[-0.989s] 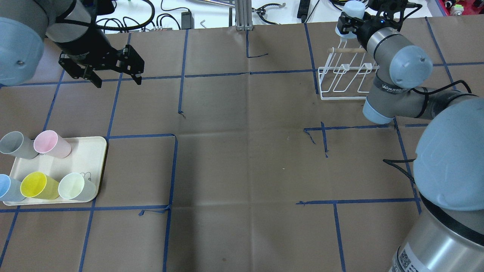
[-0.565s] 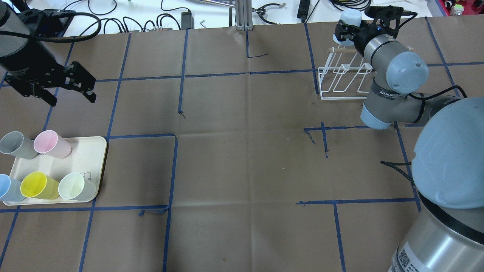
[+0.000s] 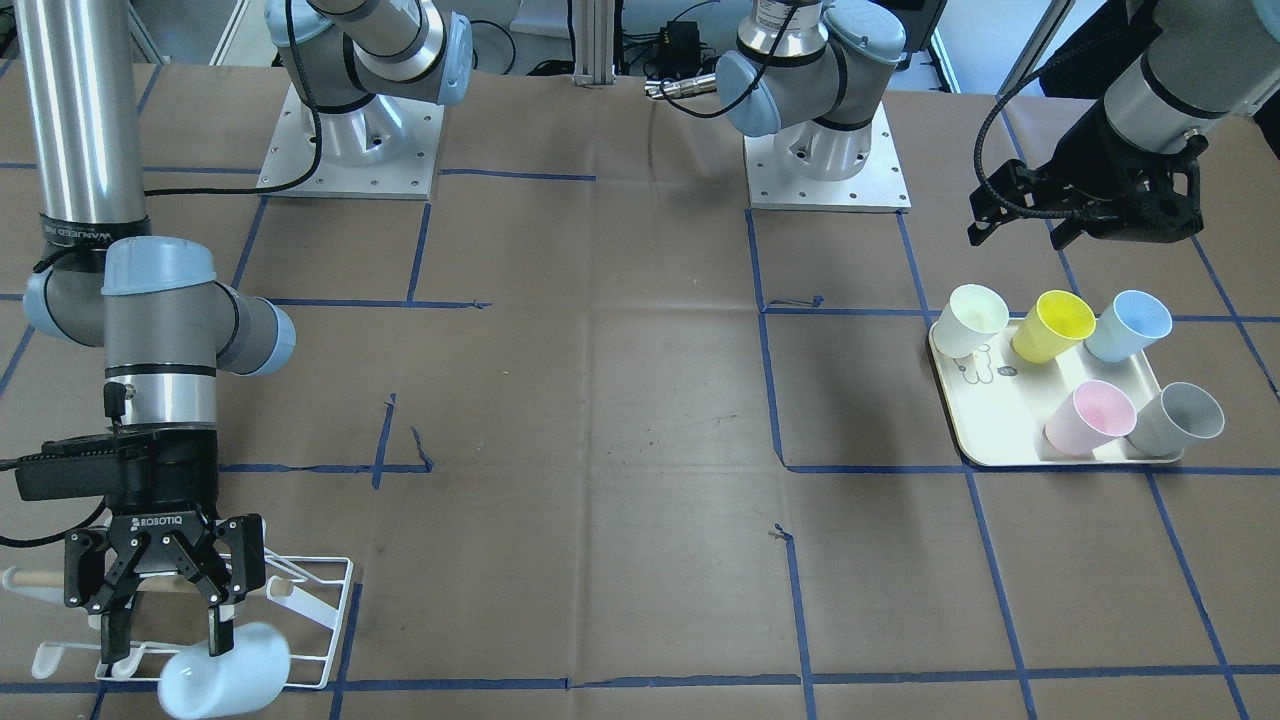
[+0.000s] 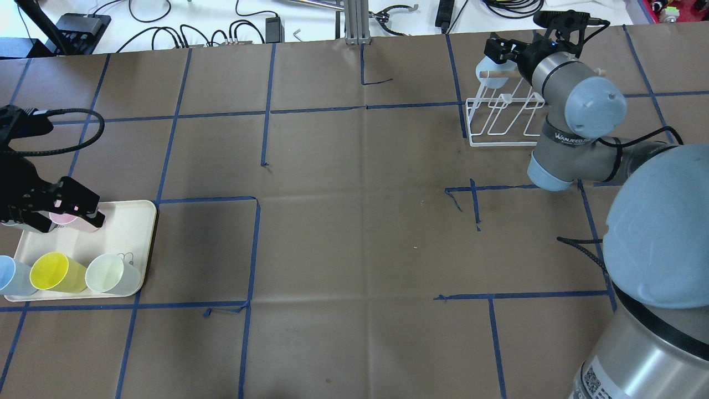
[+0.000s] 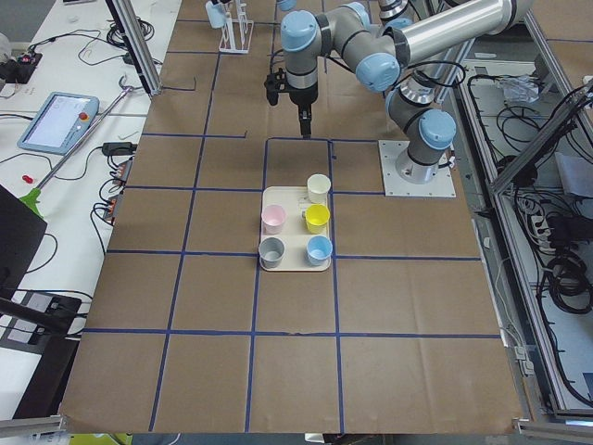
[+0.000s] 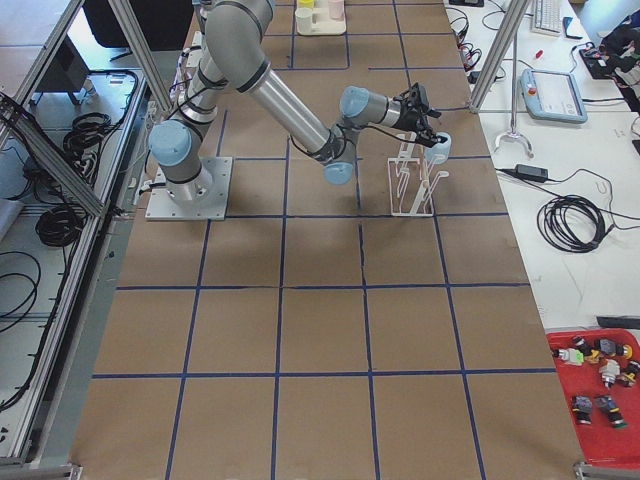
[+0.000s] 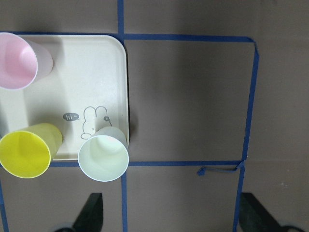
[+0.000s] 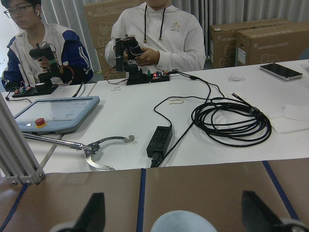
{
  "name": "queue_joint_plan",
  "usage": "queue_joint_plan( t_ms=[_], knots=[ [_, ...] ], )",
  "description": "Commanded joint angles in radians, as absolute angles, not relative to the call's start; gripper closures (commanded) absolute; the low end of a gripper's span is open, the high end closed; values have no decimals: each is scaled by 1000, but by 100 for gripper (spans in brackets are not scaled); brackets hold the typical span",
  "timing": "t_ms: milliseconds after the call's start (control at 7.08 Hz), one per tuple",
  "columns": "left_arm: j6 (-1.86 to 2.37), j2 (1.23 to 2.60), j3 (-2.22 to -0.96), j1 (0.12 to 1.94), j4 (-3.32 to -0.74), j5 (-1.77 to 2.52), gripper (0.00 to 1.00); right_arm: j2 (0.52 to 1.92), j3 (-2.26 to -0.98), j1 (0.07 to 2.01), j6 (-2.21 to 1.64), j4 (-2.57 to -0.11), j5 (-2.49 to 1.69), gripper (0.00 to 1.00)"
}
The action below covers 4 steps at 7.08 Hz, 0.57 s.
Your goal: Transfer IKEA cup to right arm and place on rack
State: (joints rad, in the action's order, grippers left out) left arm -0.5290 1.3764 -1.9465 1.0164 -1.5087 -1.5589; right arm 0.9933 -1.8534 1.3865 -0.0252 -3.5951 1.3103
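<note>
The right arm's gripper [image 3: 167,640] is open at the white wire rack [image 3: 320,600], at the table's far right in the overhead view [image 4: 498,119]. A pale blue cup [image 3: 225,680] rests upturned and tilted on the rack's outer end, just below the spread fingers, and also shows in the overhead view [image 4: 490,75]. In the right wrist view the cup's base [image 8: 183,223] sits low between the wide-apart fingertips [image 8: 94,212]. My left gripper [image 4: 94,210] is open and empty high up beside the cream tray [image 4: 130,221], nearest the white cup.
The tray [image 3: 1000,450] holds a white cup [image 3: 975,315], a yellow cup [image 3: 1050,325], a blue cup [image 3: 1130,325], the pink cup [image 3: 1090,415] and a grey cup [image 3: 1180,420]. Cables and people are beyond the far table edge [image 8: 145,169].
The right gripper lowered the pale blue cup onto the rack and opened, letting it go. The left arm swung from the far left down beside the tray.
</note>
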Motion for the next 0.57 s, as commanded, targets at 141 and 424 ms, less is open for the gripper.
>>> queue_joint_plan(
  t_ms=[141, 424],
  knots=[
    [-566, 1382, -2025, 980, -1411, -1560, 1, 1028, -1852, 1394, -29, -3590, 1310, 0],
    [-568, 1434, -2116, 979, -1227, -1562, 1, 1118, -1859, 1430, -49, -3544, 1304, 0]
  ],
)
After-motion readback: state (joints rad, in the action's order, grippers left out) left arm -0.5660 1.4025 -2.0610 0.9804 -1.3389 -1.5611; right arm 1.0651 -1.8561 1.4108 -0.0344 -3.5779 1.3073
